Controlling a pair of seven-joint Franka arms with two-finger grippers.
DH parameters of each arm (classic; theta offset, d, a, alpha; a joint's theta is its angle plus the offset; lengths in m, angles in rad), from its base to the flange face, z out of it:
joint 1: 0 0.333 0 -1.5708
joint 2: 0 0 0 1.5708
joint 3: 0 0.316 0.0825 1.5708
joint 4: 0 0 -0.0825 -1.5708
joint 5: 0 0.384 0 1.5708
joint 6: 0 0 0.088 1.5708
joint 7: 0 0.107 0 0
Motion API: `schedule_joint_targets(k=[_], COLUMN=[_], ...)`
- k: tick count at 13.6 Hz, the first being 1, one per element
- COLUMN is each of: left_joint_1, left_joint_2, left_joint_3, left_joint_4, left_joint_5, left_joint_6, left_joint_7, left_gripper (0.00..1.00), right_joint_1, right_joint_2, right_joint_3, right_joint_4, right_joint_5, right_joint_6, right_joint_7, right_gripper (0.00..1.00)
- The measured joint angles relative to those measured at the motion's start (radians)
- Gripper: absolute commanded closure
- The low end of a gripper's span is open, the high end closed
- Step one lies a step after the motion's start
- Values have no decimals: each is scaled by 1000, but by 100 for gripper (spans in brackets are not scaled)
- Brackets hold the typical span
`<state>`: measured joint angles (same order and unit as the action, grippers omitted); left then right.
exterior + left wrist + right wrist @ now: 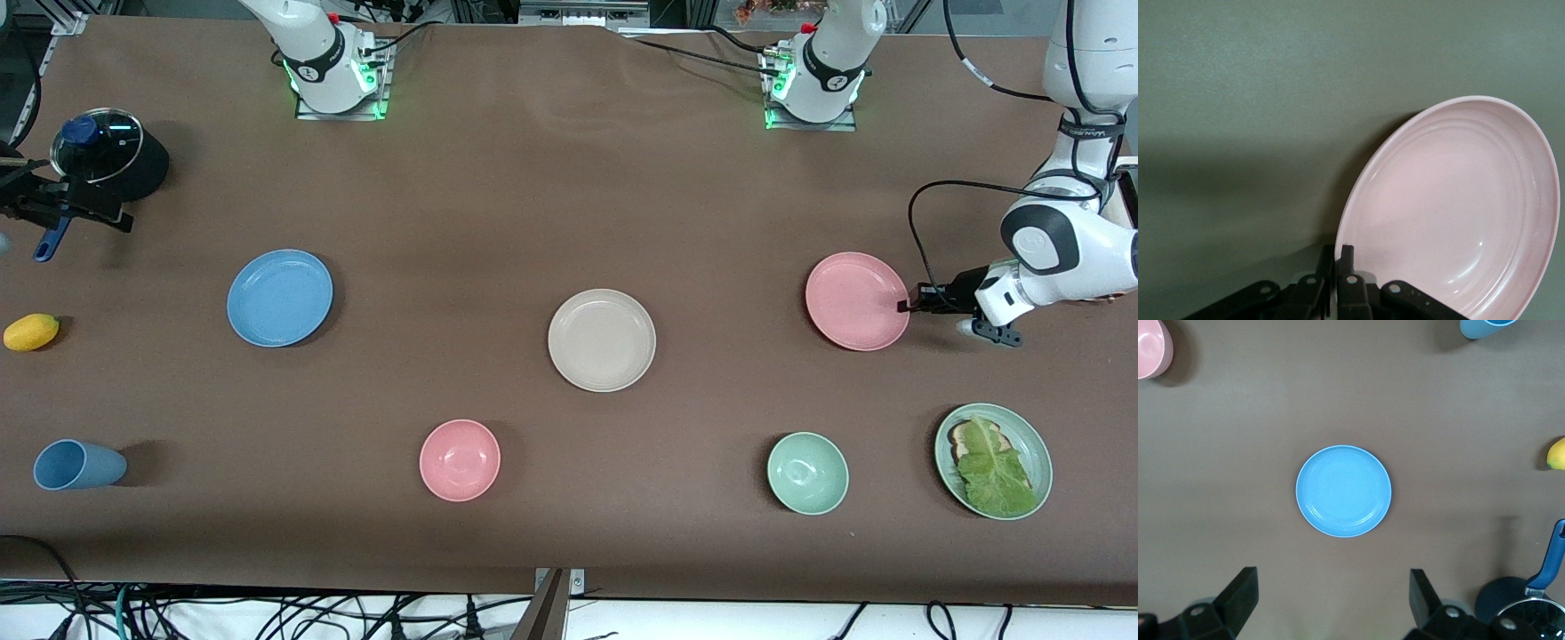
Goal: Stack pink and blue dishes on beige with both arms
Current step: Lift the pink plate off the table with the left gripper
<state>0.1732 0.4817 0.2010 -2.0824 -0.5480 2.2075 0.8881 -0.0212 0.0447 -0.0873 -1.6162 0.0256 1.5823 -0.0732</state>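
Observation:
The pink plate (855, 300) lies toward the left arm's end of the table. My left gripper (902, 306) is shut on its rim at the edge facing that end, one finger inside the rim and one outside, as the left wrist view shows (1338, 257) on the pink plate (1451, 213). The beige plate (602, 340) sits bare at mid-table. The blue plate (279, 297) lies toward the right arm's end. My right gripper (1335, 580) hangs high and open, holding nothing, with the blue plate (1343, 491) on the table below and ahead of its fingers.
A pink bowl (460, 460) and a green bowl (807, 473) sit nearer the camera than the plates. A green plate with lettuce (993, 460) is close to the left arm. A blue cup (76, 465), a lemon (31, 332) and a lidded pot (105, 151) lie at the right arm's end.

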Motion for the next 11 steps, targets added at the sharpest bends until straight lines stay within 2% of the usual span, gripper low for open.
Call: schedule_joint_targets(k=[7,11], left_joint_1=[-48,-55], left_joint_2=[-125,-144], left_joint_3=[37,45], left_joint_4=[25,113], left_joint_5=[0,41], left_joint_6=[-97,-219], left_joint_7=[0,-52], left_gripper=[100,100], right_joint_1=[0,0], right_joint_2=[0,0], right_joint_3=[0,0], right_joint_4=[0,0], right_joint_5=[0,0], right_joint_6=[0,0], right_joint_7=[0,0], right_gripper=[0,0])
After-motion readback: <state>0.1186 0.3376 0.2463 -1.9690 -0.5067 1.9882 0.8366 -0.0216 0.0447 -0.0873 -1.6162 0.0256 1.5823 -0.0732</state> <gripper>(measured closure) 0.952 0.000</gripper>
